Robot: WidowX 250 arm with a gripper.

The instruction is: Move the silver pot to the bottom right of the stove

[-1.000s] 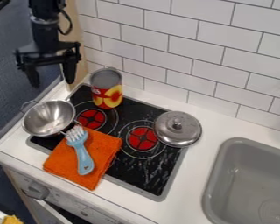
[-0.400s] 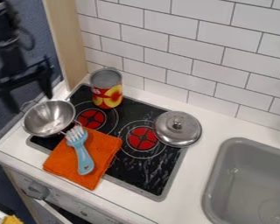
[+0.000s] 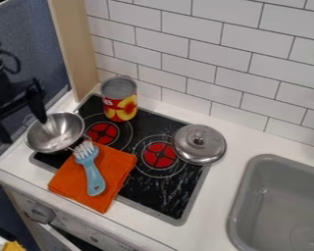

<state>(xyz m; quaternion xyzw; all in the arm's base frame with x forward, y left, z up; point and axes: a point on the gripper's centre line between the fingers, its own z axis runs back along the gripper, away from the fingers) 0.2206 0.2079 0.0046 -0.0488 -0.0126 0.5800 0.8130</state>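
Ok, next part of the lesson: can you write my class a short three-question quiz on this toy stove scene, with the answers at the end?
1. What does the handle of the blue brush rest on? (a) the sink (b) the orange cloth (c) the lid
2. True or false: the silver pot is at the bottom right of the stove.
3. How many red burner centres show?

Key: 1 b; 2 false; 3 two
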